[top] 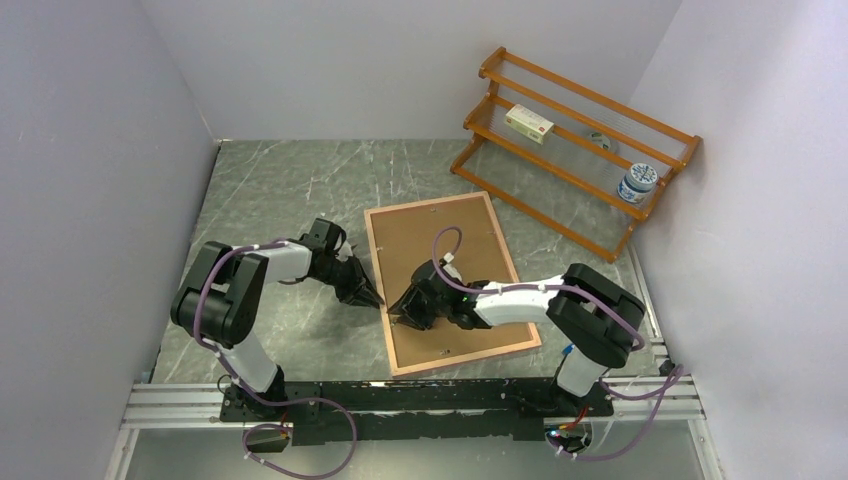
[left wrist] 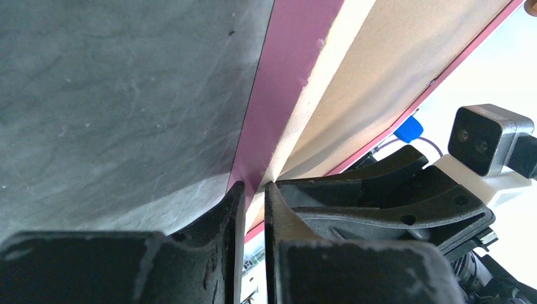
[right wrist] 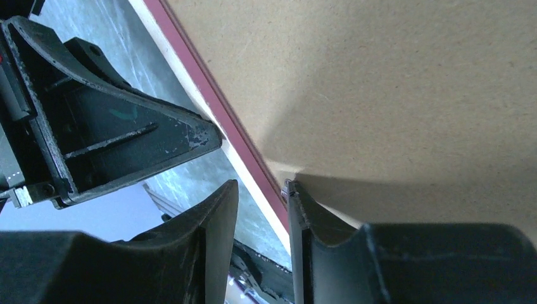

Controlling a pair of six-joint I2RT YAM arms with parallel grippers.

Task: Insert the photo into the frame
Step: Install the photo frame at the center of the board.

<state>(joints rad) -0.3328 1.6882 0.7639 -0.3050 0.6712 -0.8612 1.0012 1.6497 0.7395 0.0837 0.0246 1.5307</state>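
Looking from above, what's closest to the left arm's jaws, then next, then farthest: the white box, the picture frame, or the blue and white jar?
1. The frame, in the middle, right beside the left gripper.
2. The white box, on the rack, far back.
3. The blue and white jar, at the rack's right end.

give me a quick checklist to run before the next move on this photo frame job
1. frame back side up on the table: ok.
2. photo in view: not ok, no view shows it; it may lie under the backing board.
3. left gripper at the frame's left edge, edge between its fingers: ok.
4. left gripper holding that edge firmly: cannot tell.
5. right gripper open, astride the same edge: ok.
6. the two grippers apart: ok, though close.
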